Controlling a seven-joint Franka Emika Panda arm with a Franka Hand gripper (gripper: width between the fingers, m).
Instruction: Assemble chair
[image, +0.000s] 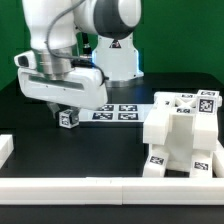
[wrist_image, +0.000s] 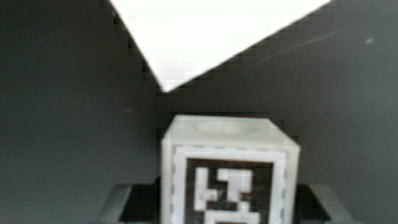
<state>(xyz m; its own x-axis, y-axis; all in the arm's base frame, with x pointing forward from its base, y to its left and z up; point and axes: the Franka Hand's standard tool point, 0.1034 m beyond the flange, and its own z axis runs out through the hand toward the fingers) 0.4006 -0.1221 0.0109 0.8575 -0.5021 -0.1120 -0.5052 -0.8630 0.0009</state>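
Observation:
My gripper (image: 67, 112) hangs at the exterior view's left, a little above the black table, and is shut on a small white chair block (image: 68, 119) that bears a black-and-white tag. In the wrist view the block (wrist_image: 228, 165) stands tag-forward between the dark fingers (wrist_image: 135, 203) of the gripper (wrist_image: 228, 208). The partly joined chair (image: 180, 135), a blocky white structure with several tags, stands on the table at the exterior view's right, well apart from the gripper.
The marker board (image: 116, 112) lies flat on the table behind and beside the gripper. A white rail (image: 110, 190) runs along the front edge, with another piece (image: 5, 148) at the left. A white triangular surface (wrist_image: 205, 35) shows beyond the block in the wrist view.

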